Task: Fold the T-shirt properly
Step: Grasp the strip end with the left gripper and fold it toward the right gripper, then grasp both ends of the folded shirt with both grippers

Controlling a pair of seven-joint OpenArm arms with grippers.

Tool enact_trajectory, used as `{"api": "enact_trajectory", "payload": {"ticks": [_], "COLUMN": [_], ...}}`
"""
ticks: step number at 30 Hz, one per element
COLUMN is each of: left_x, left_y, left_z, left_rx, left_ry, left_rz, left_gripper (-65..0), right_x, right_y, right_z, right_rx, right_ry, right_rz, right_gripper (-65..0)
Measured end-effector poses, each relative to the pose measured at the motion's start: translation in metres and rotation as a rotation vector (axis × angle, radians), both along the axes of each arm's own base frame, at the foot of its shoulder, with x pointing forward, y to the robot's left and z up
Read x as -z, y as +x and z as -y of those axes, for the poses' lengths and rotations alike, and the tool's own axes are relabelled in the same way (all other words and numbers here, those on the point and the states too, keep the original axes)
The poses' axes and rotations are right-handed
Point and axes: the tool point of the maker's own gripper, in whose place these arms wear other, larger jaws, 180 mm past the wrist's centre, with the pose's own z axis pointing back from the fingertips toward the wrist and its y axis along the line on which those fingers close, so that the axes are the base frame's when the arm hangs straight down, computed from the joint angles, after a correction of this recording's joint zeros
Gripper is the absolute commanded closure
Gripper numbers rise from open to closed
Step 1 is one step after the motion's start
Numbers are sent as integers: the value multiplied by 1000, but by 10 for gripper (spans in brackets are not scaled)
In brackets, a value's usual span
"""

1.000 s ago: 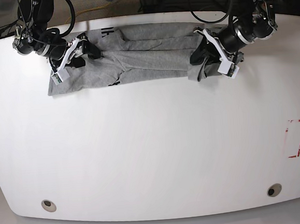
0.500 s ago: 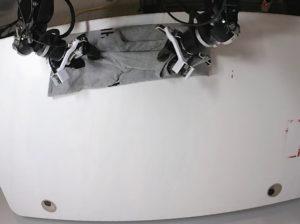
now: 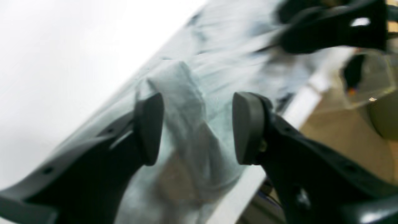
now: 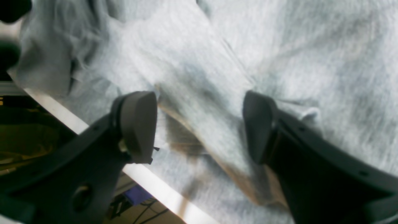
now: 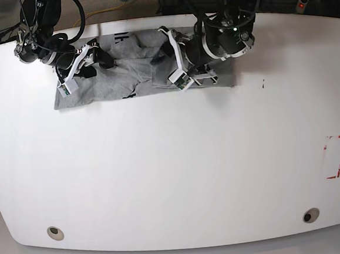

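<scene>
The grey T-shirt [image 5: 124, 72] lies bunched along the table's far edge, its right end folded in over the middle. My left gripper [image 5: 161, 54] hangs over the shirt's centre. In the left wrist view the left gripper [image 3: 197, 124] is open, and a raised ridge of the T-shirt [image 3: 186, 87] stands loose between the pads. My right gripper [image 5: 97, 59] is over the shirt's left part. The right wrist view shows the right gripper [image 4: 199, 124] open wide just above the creased T-shirt [image 4: 279, 46], holding nothing.
The white table [image 5: 173, 162] stretches in front of the shirt. A red marked rectangle [image 5: 335, 156] sits at its right side, and two round holes [image 5: 54, 232] [image 5: 310, 215] lie near the front edge. Cables and clutter lie behind the far edge.
My left arm carried the shirt's right end leftward over the middle, then its jaws opened and let the cloth go. The right arm stayed put, open.
</scene>
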Motion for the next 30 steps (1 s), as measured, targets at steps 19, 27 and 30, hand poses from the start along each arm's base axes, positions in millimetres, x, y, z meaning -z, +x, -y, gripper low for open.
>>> {"api": "enact_trajectory", "payload": {"ticks": [19, 27, 30], "left_x": [13, 50, 57], "left_y": [6, -6, -5], "left_z": [-111, -135, -136], "left_rx": [-73, -113, -116], "left_ry": [196, 233, 230], "left_rz": [18, -103, -125], "left_gripper": [-343, -222, -219], "right_x": [-19, -53, -58], "right_y": [6, 21, 20], "right_z": [2, 10, 38], "right_rx": [-42, -29, 48], "right_ry": [-101, -154, -195], "right_rz": [41, 161, 159], "right_gripper": [-423, -425, -441]}}
